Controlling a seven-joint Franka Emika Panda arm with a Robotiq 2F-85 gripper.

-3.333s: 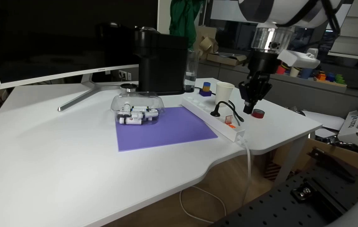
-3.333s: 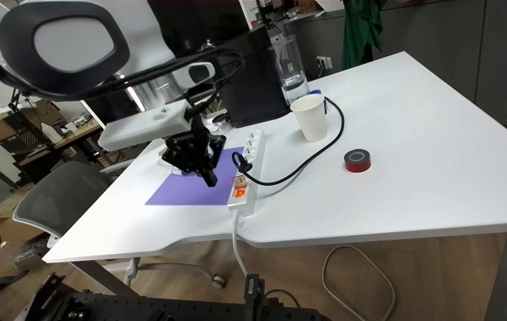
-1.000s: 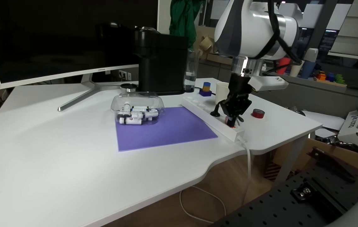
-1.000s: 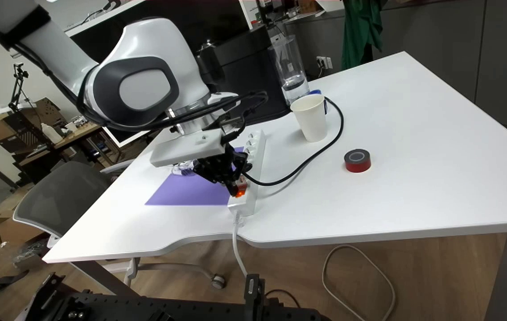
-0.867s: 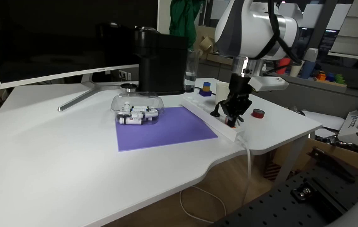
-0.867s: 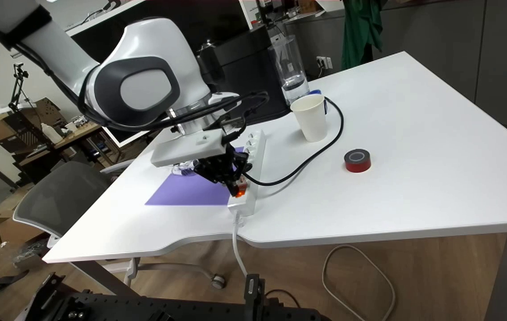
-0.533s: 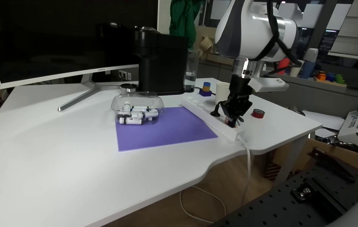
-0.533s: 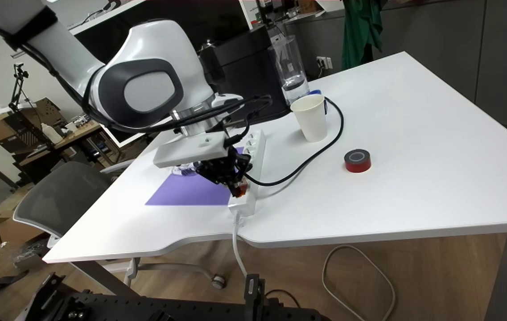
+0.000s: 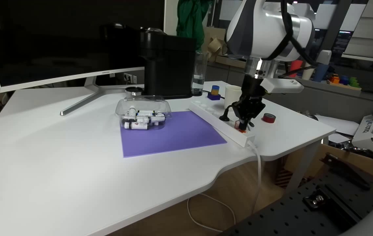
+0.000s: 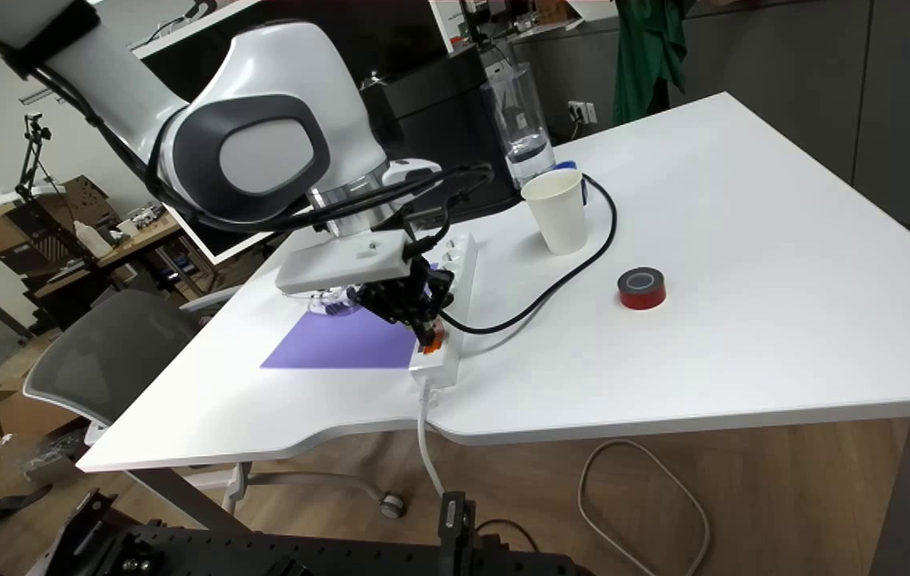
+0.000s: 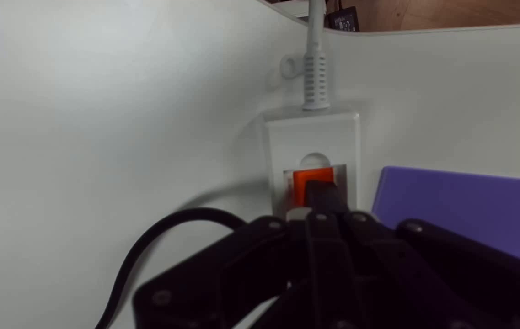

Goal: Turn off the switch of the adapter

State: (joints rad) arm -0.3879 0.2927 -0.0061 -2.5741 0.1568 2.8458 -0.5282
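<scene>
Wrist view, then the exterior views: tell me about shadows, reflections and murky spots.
Wrist view: pale sheen on the tabletop, soft curved shadow beside the white power strip, end effector so dark that much detail is lost, orange switch vivid; in an exterior view, faint reflections in the dark monitor screen; in an exterior view, a soft shadow beside the white cup.

Wrist view near, facing down on the switch (image 11: 302, 180), both exterior views farther off, sharing the worktop (image 10: 743, 336)
</scene>
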